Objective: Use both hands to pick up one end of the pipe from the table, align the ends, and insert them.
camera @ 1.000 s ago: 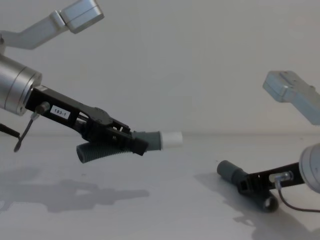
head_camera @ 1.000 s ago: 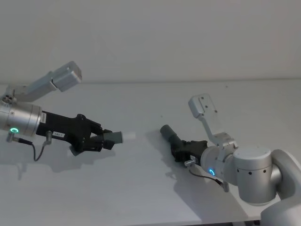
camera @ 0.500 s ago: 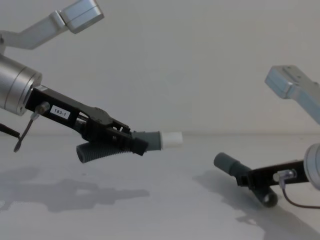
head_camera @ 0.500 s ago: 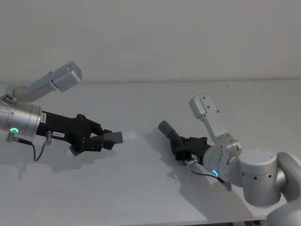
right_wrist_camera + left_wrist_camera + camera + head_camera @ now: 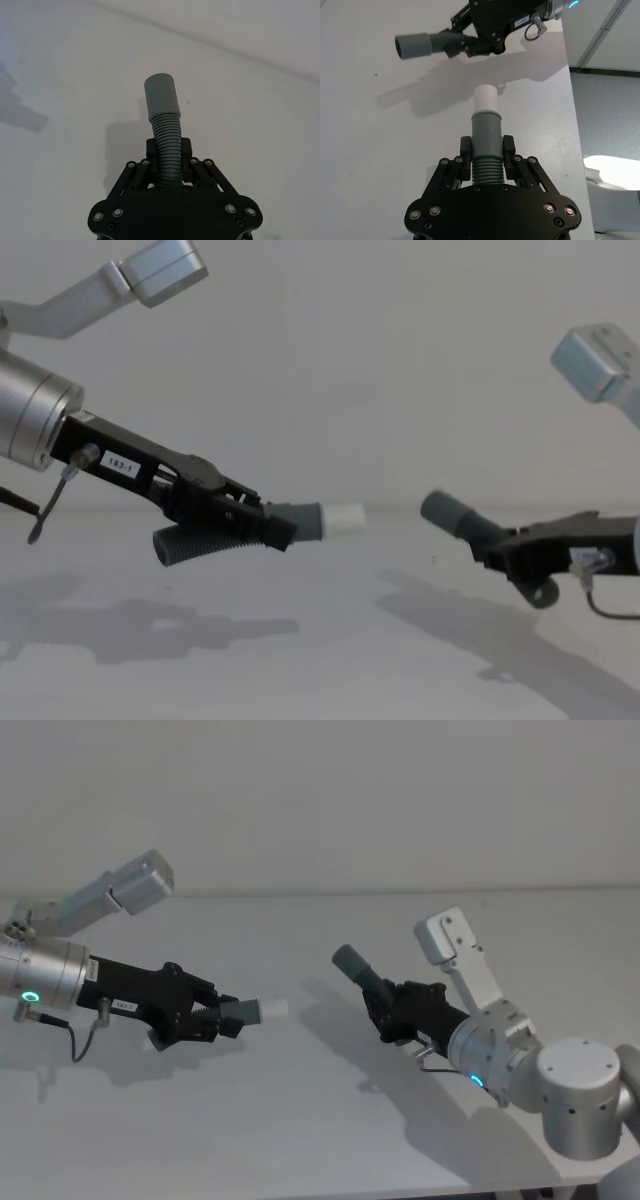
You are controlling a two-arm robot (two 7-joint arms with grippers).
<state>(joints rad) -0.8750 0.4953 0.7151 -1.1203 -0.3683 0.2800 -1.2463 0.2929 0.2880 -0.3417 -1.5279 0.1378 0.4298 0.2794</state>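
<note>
My left gripper [image 5: 222, 1017] [image 5: 268, 528] [image 5: 487, 150] is shut on one ribbed grey piece of the pipe [image 5: 238, 1011] [image 5: 485, 131], held above the table [image 5: 300, 1120]. Its white tip [image 5: 275, 1008] [image 5: 346, 518] [image 5: 485, 99] points toward the right arm. My right gripper [image 5: 386, 1008] [image 5: 497, 548] [image 5: 169, 150] is shut on the other ribbed piece [image 5: 167, 137], also held in the air. That piece's wide grey cuff [image 5: 350, 962] [image 5: 443, 510] [image 5: 161, 97] [image 5: 414, 45] points up and toward the left arm. A gap separates the two ends.
The white table ends at a front edge [image 5: 400, 1192]. In the left wrist view its side edge [image 5: 575, 125] drops to grey floor. A pale wall [image 5: 380, 370] stands behind. Each arm carries a grey camera bracket [image 5: 140, 880] [image 5: 455, 942].
The right gripper has lifted its pipe piece off the table, up and slightly back, so the cuff now sits higher. The left arm and its piece have not moved.
</note>
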